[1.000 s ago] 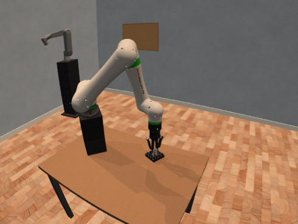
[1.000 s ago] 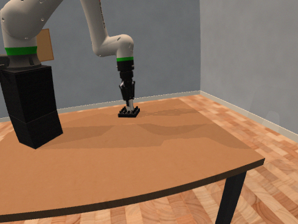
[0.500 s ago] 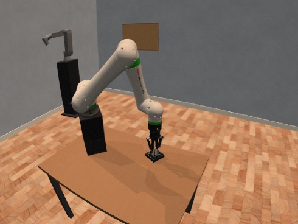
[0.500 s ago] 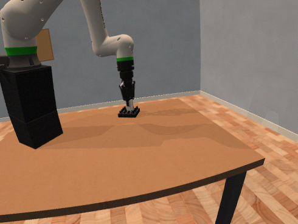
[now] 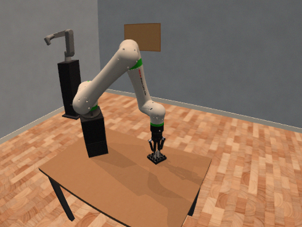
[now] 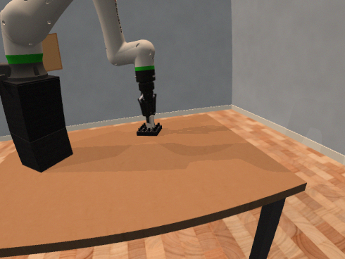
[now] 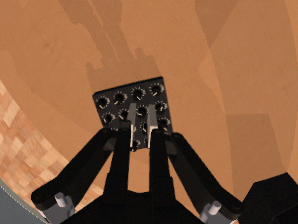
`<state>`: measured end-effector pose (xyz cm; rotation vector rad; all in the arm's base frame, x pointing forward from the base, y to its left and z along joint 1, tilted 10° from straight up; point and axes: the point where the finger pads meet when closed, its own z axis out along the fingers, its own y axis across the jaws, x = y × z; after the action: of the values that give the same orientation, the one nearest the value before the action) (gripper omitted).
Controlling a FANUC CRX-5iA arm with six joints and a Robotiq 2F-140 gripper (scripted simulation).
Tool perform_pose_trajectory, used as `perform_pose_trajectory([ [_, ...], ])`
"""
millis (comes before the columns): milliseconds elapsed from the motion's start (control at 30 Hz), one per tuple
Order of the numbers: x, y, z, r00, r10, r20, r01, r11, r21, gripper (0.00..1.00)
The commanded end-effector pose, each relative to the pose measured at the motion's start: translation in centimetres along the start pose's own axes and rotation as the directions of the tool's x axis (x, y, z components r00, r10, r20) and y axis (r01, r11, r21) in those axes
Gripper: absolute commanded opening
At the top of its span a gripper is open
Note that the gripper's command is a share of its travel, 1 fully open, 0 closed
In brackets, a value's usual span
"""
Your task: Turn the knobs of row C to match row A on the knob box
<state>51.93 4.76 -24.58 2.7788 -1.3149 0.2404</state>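
Directly beneath the pincer (image 5: 157, 153) (image 6: 151, 126) (image 7: 142, 106), the knob box (image 5: 156, 162) (image 6: 147, 134) (image 7: 128, 88) stands on the table (image 5: 123, 185) (image 6: 141, 197) (image 7: 185, 100). The pincer's fingers are narrowly spaced, presumably to suit one knob; whether they grip one cannot be determined. Their upright approach likely spares neighbouring knobs.

No visible change since the earlier pictures except a slight move of the small background arm, any other shift too small
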Motion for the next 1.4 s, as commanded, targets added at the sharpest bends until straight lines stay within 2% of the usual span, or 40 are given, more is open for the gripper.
perform_pose_trajectory([
  [0, 0.01, -0.01, -0.01, 1.0, 0.0, 0.0, 0.0, 1.0, 0.0, 0.12],
  [100, 0.01, -0.01, -0.01, 1.0, 0.0, 0.0, 0.0, 1.0, 0.0, 0.12],
  [133, 0.01, -0.01, -0.01, 1.0, 0.0, 0.0, 0.0, 1.0, 0.0, 0.05],
  [1367, 0.01, -0.01, -0.01, 1.0, 0.004, 0.0, -0.004, 1.0, 0.0, 0.05],
])
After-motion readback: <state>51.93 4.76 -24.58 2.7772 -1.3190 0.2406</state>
